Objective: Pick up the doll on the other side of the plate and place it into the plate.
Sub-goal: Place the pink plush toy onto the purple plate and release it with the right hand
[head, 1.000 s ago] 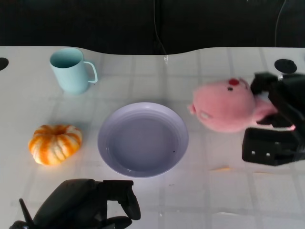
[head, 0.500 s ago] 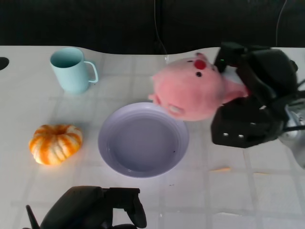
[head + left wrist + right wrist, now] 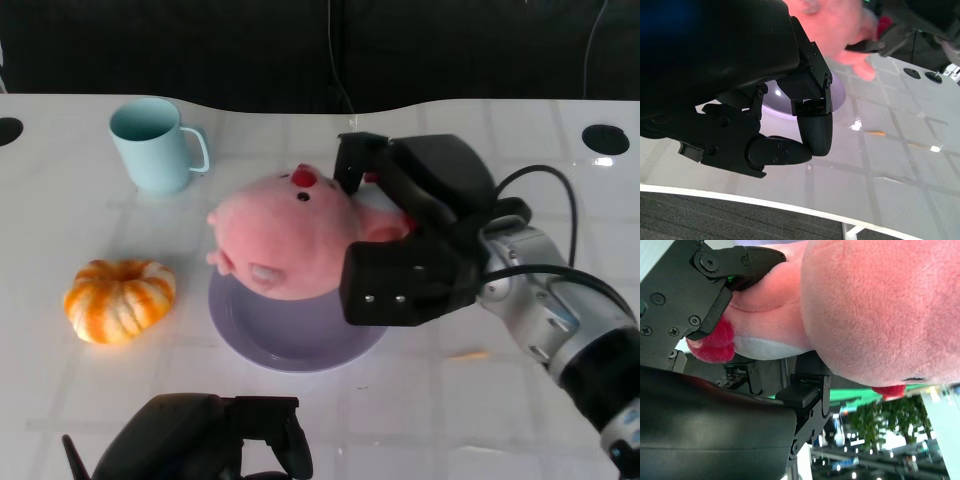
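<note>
A pink plush doll (image 3: 285, 238) with red spots hangs over the lilac plate (image 3: 250, 335), held by my right hand (image 3: 415, 235), whose fingers wrap its back end. The right wrist view is filled by the doll's pink body (image 3: 875, 305) and my right hand's black fingers (image 3: 715, 275) around it. My left hand (image 3: 205, 440) rests low at the table's near edge with its fingers curled in, holding nothing; the left wrist view shows those curled fingers (image 3: 785, 140) in front of the plate (image 3: 837, 97), with the doll (image 3: 850, 30) above.
A light blue mug (image 3: 152, 145) stands at the back left. An orange and white pumpkin (image 3: 118, 298) lies left of the plate. A small orange scrap (image 3: 468, 353) lies on the white table (image 3: 560, 420) right of the plate.
My right hand has carried the doll leftward from the plate's right side to above the plate. The left hand has stayed at the near edge.
</note>
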Robot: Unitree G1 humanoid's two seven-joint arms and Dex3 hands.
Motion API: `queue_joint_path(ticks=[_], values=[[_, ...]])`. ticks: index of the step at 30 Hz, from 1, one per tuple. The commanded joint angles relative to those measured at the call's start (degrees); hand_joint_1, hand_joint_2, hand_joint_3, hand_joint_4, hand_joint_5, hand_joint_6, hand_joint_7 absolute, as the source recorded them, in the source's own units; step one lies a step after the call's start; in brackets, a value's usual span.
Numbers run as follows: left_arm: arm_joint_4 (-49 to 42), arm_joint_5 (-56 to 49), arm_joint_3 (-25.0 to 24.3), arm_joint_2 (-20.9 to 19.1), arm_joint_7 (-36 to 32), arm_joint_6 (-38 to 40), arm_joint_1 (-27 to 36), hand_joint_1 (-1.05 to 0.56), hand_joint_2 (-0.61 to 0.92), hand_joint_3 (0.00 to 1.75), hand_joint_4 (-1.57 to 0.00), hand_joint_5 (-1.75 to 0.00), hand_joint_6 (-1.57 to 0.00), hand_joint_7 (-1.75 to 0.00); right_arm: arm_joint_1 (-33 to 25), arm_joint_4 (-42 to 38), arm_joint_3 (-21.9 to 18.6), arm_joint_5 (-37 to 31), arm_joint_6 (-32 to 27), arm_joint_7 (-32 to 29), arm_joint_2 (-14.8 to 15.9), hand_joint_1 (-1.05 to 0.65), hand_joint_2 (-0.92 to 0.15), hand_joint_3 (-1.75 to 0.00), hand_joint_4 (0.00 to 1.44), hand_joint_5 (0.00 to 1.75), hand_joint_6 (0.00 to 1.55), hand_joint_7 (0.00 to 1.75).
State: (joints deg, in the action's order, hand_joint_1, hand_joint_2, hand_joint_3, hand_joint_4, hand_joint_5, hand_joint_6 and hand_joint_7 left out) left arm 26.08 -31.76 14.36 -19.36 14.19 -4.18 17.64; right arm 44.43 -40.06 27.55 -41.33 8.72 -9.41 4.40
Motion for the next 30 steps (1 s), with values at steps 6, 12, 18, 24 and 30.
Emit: queue_joint_path(ticks=[6, 12, 18, 24, 30], values=[[1.8, -0.6, 0.2, -0.2, 0.1, 1.0, 1.3, -0.29, 0.92, 0.32, -0.66, -1.52, -0.71, -1.06, 2.1, -1.7, 0.2, 4.2, 0.7, 9.1, 0.3, -0.28, -0.81, -0.22, 0.77, 1.05, 0.89, 0.29], [1.7, -1.0, 0.5, -0.4, -0.3, 0.6, 1.2, -0.28, 0.92, 0.31, -0.68, -1.49, -0.74, -1.04, 1.0, 4.2, 1.4, 4.1, -2.3, 20.4, 3.2, -0.63, -0.92, -0.04, 0.35, 0.23, 0.35, 0.0], [2.1, -1.3, 0.4, -0.3, 0.2, 1.3, 1.3, -0.27, 0.92, 0.31, -0.68, -1.48, -0.74, -1.02, -0.1, 10.4, 0.9, 5.5, -5.6, 29.5, 5.7, -0.78, -0.92, -0.09, 0.17, 0.11, 0.16, 0.0], [1.8, -1.3, 0.6, -0.3, 0.2, 1.3, 0.9, -0.27, 0.92, 0.32, -0.67, -1.49, -0.74, -1.02, -2.9, 19.5, -0.4, 6.1, -6.3, 33.6, 9.5, -0.8, -0.92, -0.1, 0.18, 0.12, 0.18, 0.01], [1.7, -1.3, 0.9, 0.0, 0.2, 1.6, 0.6, -0.29, 0.92, 0.34, -0.66, -1.5, -0.73, -1.03, -9.2, 31.9, -5.2, 10.0, -7.6, 36.2, 13.8, -0.76, -0.92, -0.14, 0.25, 0.16, 0.21, 0.02]])
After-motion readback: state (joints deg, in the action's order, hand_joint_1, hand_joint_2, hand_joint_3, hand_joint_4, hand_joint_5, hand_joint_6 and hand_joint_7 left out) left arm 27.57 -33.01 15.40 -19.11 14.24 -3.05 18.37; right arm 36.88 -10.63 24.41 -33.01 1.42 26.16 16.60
